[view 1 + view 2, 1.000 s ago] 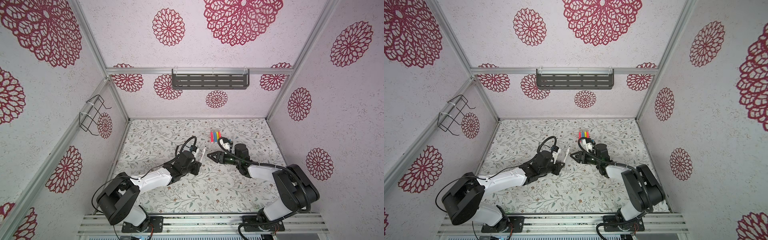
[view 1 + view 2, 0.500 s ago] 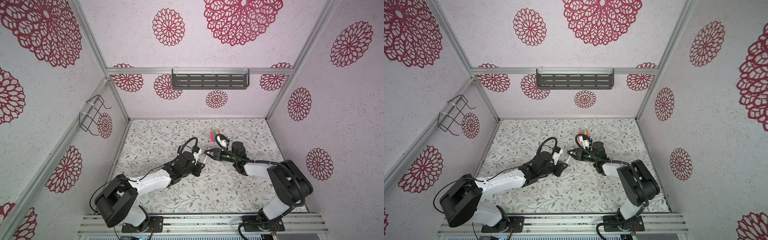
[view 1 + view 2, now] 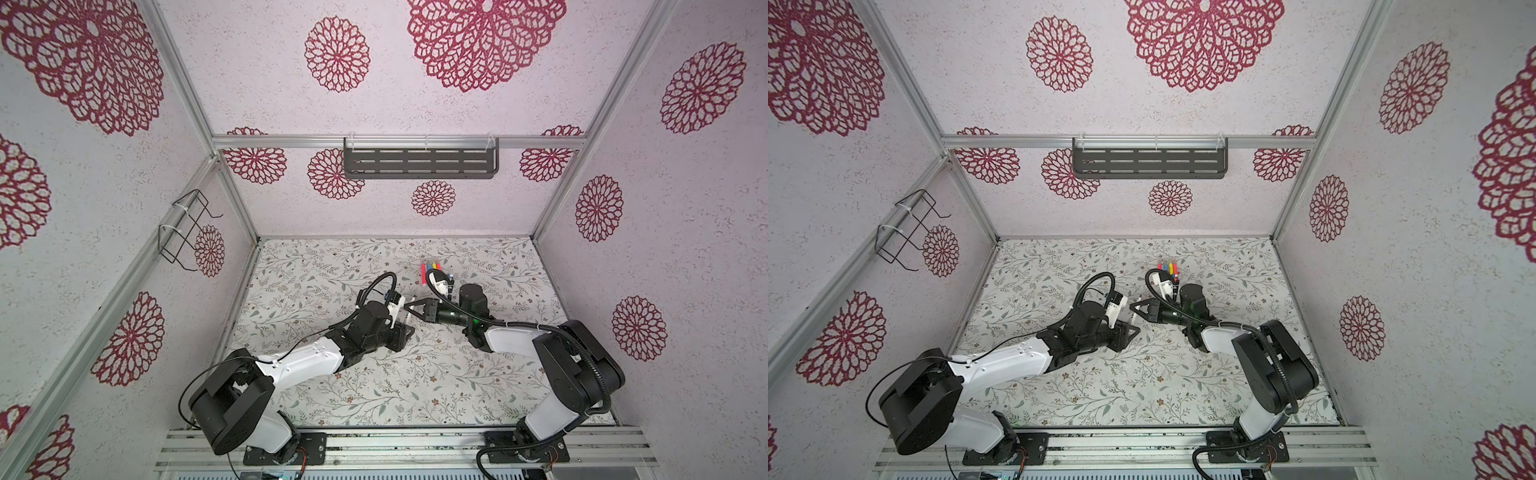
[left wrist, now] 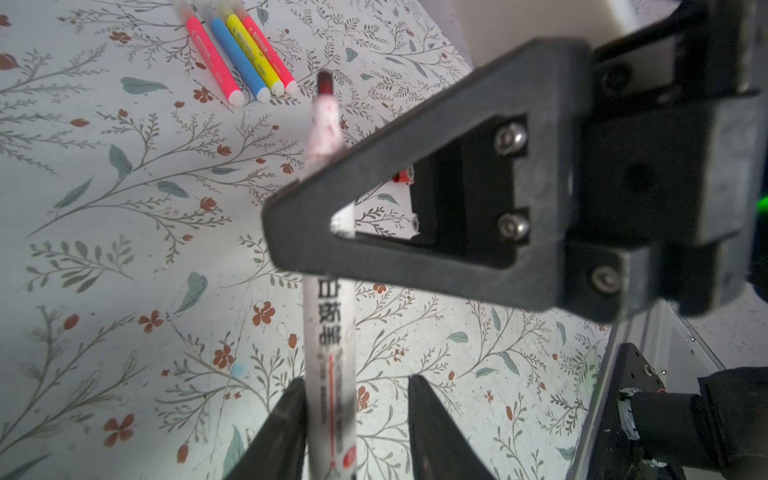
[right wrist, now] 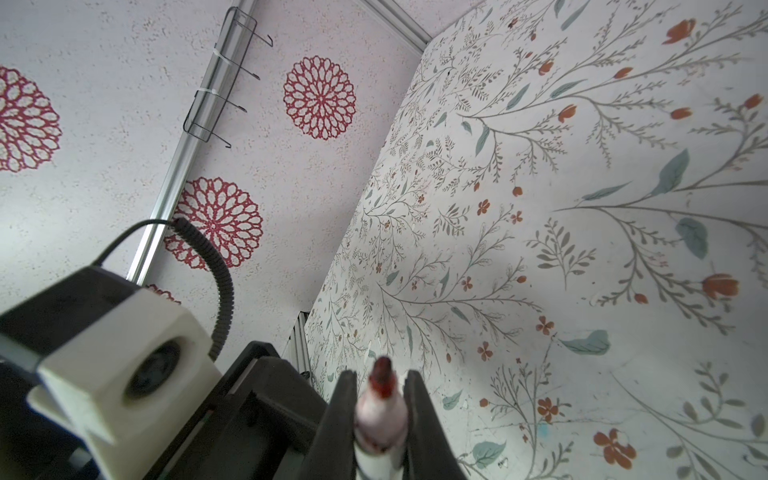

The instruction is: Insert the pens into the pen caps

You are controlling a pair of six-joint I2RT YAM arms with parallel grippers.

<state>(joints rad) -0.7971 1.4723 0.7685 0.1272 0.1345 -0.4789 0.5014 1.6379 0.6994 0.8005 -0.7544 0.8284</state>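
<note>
Fingers (image 5: 345, 399) of the right gripper (image 5: 380, 376) are clamped on the white pen (image 4: 328, 332) just behind its red nib, which stands clear in front of the fingertips. Fingers (image 4: 286, 424) of the left gripper (image 4: 357, 380) stand apart: one lies against the barrel, the other is clear of it, so the left is not holding.

Location: the pen is off the table (image 4: 124, 249), bridging the two grippers over the middle of the floor, nib pointing toward the back. Four coloured pens (image 4: 239, 54) lie side by side near the back; whether they are capped cannot be told. A small red piece (image 4: 402, 176) shows through the right finger frame, possibly a cap, too small to confirm.

Handling, as judged: light, stiff plastic, with a smooth round barrel that is prone to roll or pivot in a two-point pinch. The nib is soft and inky and the neck is ink-stained, so grip the barrel, never the tip. The present hold sits far forward, leaving a long overhanging tail. That is good for capping but carries a risk of swing.

Pose: both arms reach low and inward in both top views. The right wrist is near level and crosses the pen from the side. The left forearm is stretched forward, its gripper pointing across the barrel
</note>
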